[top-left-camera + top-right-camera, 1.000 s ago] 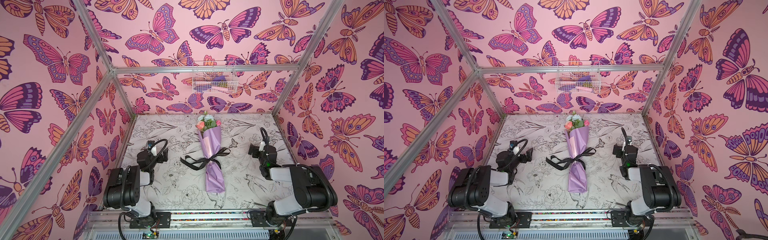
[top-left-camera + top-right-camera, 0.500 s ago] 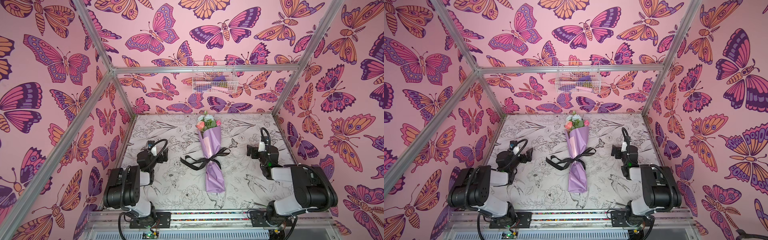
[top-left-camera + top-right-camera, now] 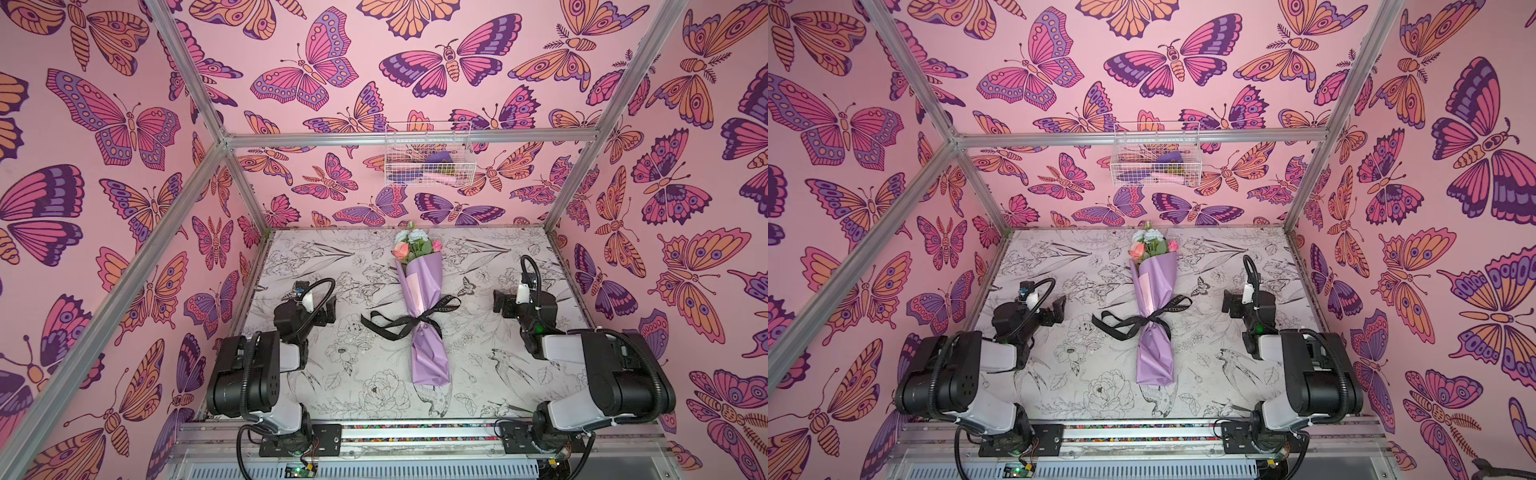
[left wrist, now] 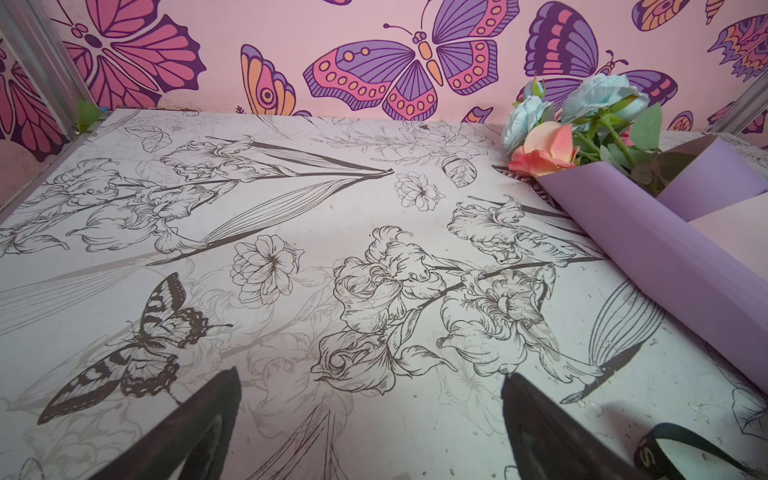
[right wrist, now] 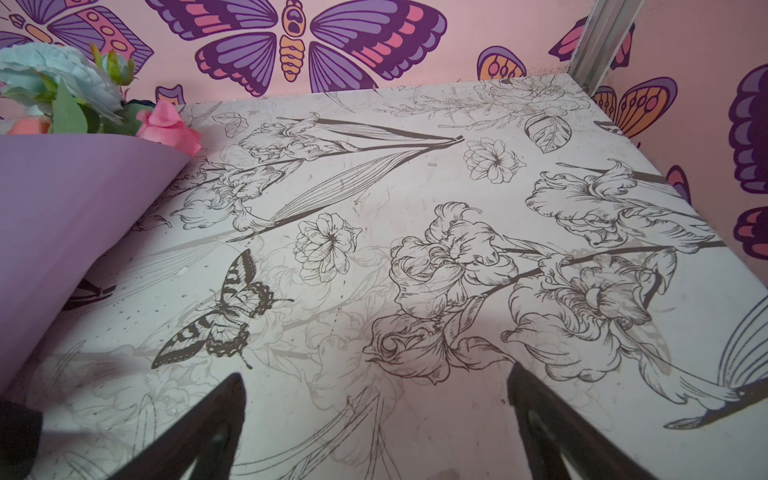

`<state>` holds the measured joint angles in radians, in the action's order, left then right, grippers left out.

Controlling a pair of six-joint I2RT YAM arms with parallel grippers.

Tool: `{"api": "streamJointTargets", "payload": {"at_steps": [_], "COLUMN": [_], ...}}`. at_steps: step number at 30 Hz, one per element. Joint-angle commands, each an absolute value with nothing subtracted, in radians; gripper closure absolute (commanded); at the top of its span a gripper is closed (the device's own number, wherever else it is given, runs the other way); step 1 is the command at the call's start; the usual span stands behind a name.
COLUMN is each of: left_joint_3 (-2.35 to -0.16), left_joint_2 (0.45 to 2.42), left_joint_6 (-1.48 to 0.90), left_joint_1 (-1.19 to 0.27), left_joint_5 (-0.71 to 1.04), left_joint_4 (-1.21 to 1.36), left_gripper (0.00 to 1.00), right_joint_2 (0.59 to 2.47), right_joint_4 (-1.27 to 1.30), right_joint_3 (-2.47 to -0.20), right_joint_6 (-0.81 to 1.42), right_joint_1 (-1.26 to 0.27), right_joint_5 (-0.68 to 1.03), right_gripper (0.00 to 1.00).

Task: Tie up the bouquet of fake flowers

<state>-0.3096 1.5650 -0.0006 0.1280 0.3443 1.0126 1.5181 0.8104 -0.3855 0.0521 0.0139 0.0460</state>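
In both top views the right gripper (image 3: 500,302) has edged toward the bouquet of fake flowers (image 3: 420,293), black ribbon (image 3: 405,323) already knotted; both arms' jaws gape, empty: tying looks done.

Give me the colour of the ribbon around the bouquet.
The ribbon is black with pale lettering, and it shows best in a top view.

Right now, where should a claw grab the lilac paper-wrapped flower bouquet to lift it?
Probably just below the black ribbon knot, where the lilac paper-wrapped flower bouquet is pinched narrowest. It lies flat, so come down from above, straddling it sideways.
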Motion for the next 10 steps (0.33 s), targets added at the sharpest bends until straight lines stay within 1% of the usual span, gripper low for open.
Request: {"api": "streamJointTargets", "payload": {"at_steps": [1, 10], "left_joint_3": [-0.296, -0.317], "left_joint_2": [1.559, 1.556], "left_joint_6": [0.012, 0.011], "left_joint_1": [0.127, 0.123], "left_joint_5": [0.357, 0.334], "left_joint_4": [1.04, 0.996], "left_gripper": [0.01, 0.01], "right_joint_2": [1.504, 1.505], "right_joint_4": [0.818, 0.817], "right_joint_3": [-0.397, -0.397], "right_joint_6": [0.033, 0.033], "right_joint_1": [0.02, 0.019], "right_joint_5": [0.064, 0.064], "right_gripper": [0.01, 0.01]}}
